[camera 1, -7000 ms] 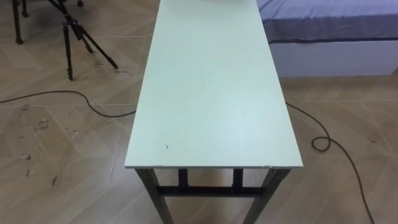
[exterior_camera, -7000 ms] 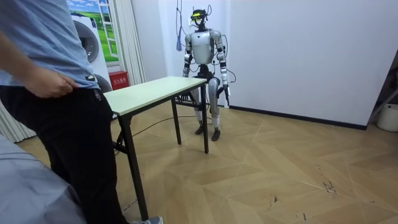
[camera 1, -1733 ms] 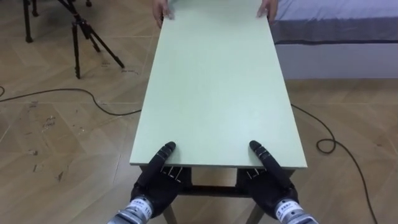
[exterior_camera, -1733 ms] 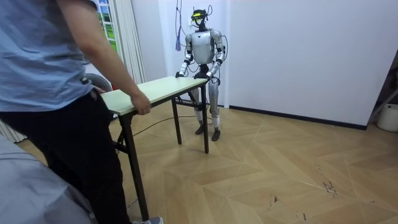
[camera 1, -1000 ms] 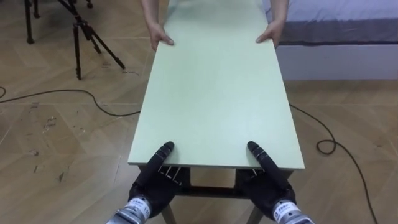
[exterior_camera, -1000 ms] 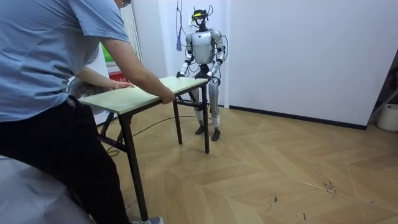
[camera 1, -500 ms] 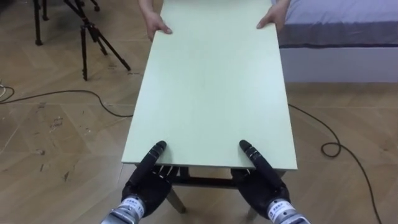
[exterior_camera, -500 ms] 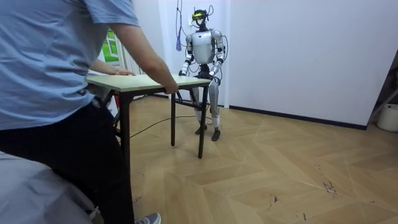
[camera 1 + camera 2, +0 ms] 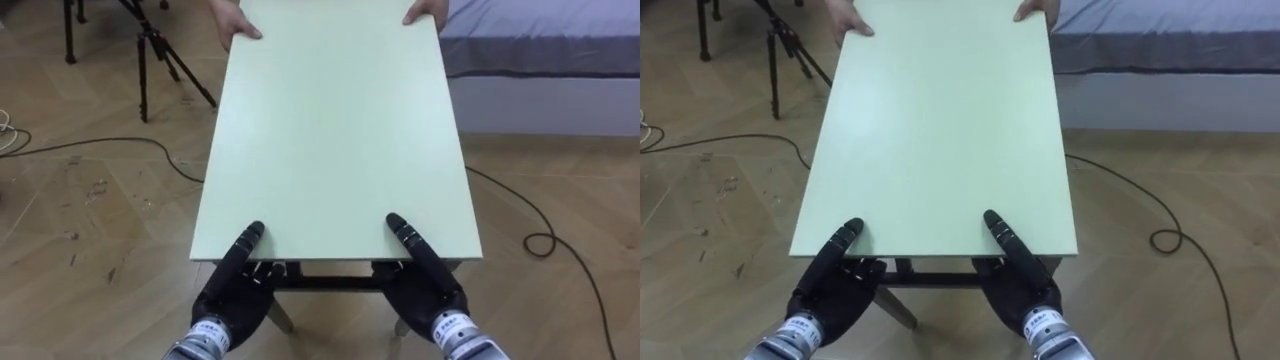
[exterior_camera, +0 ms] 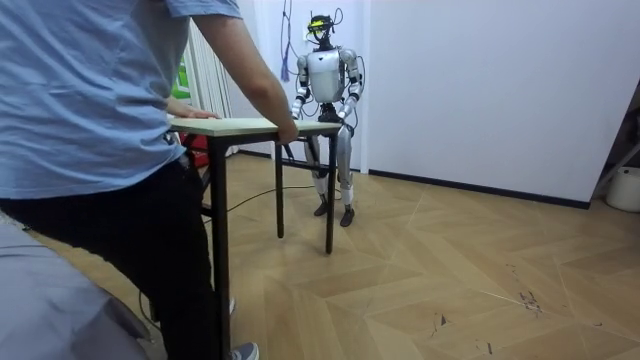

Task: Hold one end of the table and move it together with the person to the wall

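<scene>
1. Two hands meet the table [image 9: 335, 130] at its near short edge. Our left hand [image 9: 232, 292] and our right hand [image 9: 428, 288] each lay a thumb flat on the top, with the palm tucked just below the edge. The rest of each hand is hidden under the board, so we cannot tell how firmly either one has hold.
2. Far ahead of our hands, toward the opposite short edge, the person's hands [image 9: 236, 27] clasp both long sides. The table spans the whole way from our hands to theirs.
3. To carry well, we judge that we should match the person's height and pace, so the top rides level and no leg drags.
4. We should load both hands evenly, since a stronger pull on one side would swing the board.
5. Right of our right hand are a bed [image 9: 560, 40] and a cable [image 9: 545, 240] on the floor. Left of our left hand stands a tripod [image 9: 150, 60]. We judge these the things to steer wide of.
6. Containers play no part here. The top ahead of our hands lies bare, so nothing can slide off if it tilts.
</scene>
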